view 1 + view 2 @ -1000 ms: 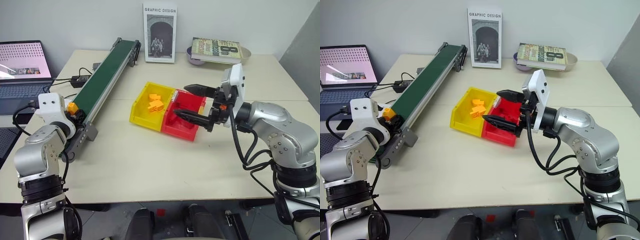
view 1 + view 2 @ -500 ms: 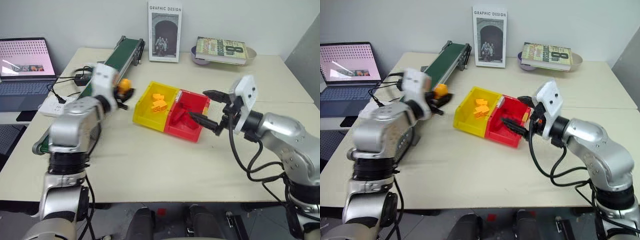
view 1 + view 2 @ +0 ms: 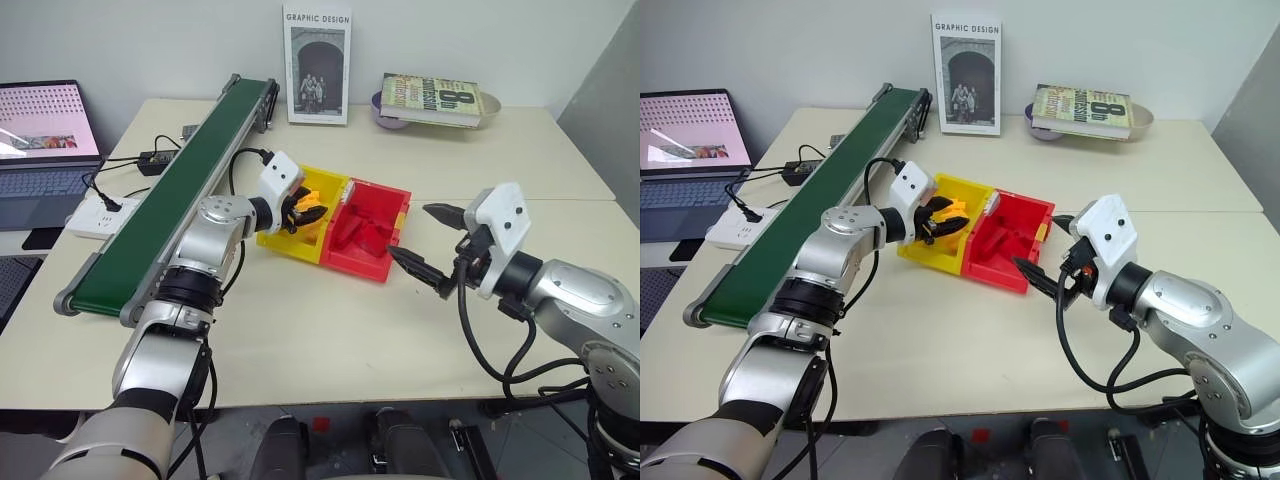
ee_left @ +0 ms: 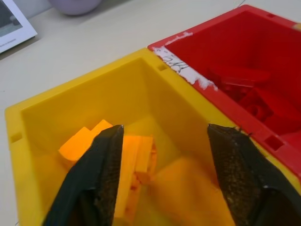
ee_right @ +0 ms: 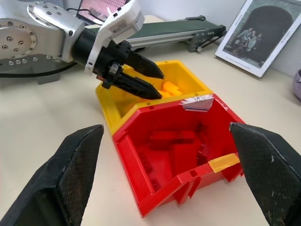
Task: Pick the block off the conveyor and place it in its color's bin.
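Note:
My left gripper (image 3: 315, 210) hangs open just over the bright yellow bin (image 3: 295, 245), pointing into it. Between its spread fingers (image 4: 110, 165) several orange-yellow blocks (image 4: 134, 157) lie on the bin floor; I cannot tell which is the block, and none is gripped. The right wrist view also catches this gripper (image 5: 160, 86) with its jaws apart above the bin (image 5: 106, 101). The long dark green conveyor (image 3: 165, 205) runs along the left, its belt bare. My right gripper (image 3: 407, 230) stands wide open and empty, to the right of the red bin (image 3: 365, 262).
The red bin, holding red blocks, sits against the yellow one's right side. A laptop (image 3: 45, 130) and a power strip (image 3: 100, 212) lie left of the conveyor. At the back stand a book (image 3: 317, 65) and a bowl under another book (image 3: 435, 98).
My left gripper swung from the conveyor's near end across to the yellow bin with the block, then opened. The right gripper drew back to the right, away from the red bin.

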Available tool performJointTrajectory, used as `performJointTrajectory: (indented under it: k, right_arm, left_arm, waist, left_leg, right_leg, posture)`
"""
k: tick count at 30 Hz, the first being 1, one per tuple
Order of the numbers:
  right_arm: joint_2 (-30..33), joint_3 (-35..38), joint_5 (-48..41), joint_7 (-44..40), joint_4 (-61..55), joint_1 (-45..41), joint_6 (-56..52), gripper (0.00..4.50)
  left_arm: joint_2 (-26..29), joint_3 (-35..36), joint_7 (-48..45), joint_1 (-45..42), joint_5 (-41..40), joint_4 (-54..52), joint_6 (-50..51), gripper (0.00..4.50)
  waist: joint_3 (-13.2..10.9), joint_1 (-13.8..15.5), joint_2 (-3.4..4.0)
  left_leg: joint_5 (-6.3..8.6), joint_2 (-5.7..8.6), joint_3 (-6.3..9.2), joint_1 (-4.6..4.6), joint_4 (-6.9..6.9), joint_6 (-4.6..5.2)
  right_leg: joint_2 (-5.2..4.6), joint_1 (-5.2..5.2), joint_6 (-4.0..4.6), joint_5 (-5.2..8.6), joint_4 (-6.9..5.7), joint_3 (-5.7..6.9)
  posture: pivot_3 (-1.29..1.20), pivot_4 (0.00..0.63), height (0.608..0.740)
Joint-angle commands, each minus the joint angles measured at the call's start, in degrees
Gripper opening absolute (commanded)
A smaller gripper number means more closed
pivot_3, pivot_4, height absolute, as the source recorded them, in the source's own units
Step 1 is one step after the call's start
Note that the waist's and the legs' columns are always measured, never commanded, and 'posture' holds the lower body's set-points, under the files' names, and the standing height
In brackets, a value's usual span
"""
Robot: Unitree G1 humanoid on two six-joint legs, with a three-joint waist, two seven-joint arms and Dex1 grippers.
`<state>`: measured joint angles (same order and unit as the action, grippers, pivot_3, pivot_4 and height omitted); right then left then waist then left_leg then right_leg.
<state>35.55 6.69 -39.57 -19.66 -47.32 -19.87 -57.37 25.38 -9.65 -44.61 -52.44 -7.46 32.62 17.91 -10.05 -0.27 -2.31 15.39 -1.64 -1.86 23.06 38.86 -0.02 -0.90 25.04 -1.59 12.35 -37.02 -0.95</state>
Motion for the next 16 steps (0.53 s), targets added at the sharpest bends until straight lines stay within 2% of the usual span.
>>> performJointTrajectory:
  k: [1,4,5,7,11,16]
  right_arm:
    - [0.3,1.8,-1.4,0.9,-1.7,-1.3,-0.4,4.5]
    - [1.2,1.3,-1.4,-0.5,-0.4,-2.5,0.2,4.5]
    - [1.6,1.1,-1.4,-1.3,0.3,-3.0,0.6,4.5]
    - [2.5,0.8,-1.2,-3.3,1.9,-4.1,1.5,4.5]
    - [8.1,-0.1,1.0,-14.0,12.5,-8.5,6.8,4.5]
    - [11.9,-3.1,5.4,-21.7,20.1,-7.8,13.9,4.5]
  left_arm:
    - [0.7,1.9,-1.9,-1.8,0.0,-0.8,-1.8,3.81]
    - [2.6,2.4,-4.5,-0.9,-0.5,-3.0,-2.0,4.39]
    - [3.6,2.8,-5.6,-0.5,-0.8,-4.0,-1.5,4.46]
    - [5.9,3.0,-7.7,0.6,-1.0,-6.4,-0.3,4.46]
    - [18.8,6.2,-17.8,7.7,-5.0,-19.8,6.8,4.46]
    - [25.0,9.7,-20.1,14.9,-8.8,-30.3,12.8,4.46]
  waist:
    - [0.0,0.0,0.0]
    - [0.0,-0.1,0.0]
    - [0.0,-0.1,0.0]
    - [0.0,0.0,0.0]
    - [0.0,-1.6,0.06]
    - [0.0,-1.2,0.06]
  left_leg:
    - [0.0,0.0,0.0,0.01,0.0,0.0]
    - [0.0,0.0,-0.02,0.0,0.0,0.0]
    - [0.0,0.01,-0.05,0.01,0.01,0.0]
    - [0.0,0.0,-0.03,0.0,0.01,0.0]
    - [0.0,-0.03,-0.15,-0.02,-0.02,0.0]
    - [0.0,-0.12,0.07,-0.02,-0.1,0.0]
  right_leg:
    - [-0.03,0.0,0.0,0.0,0.01,-0.01]
    - [-0.11,-0.01,-0.01,0.0,0.01,-0.02]
    - [-0.12,0.01,-0.01,0.0,0.01,-0.03]
    - [-0.11,0.0,-0.01,0.0,0.0,-0.01]
    - [-0.06,0.06,0.0,0.0,0.0,-0.11]
    - [-0.07,0.04,0.1,0.08,-0.05,0.06]
  posture:
    - [0.0,0.15,0.74]
    - [0.0,0.15,0.74]
    - [0.0,0.15,0.74]
    - [0.0,0.15,0.74]
    - [0.0,0.15,0.74]
    - [0.0,0.15,0.74]
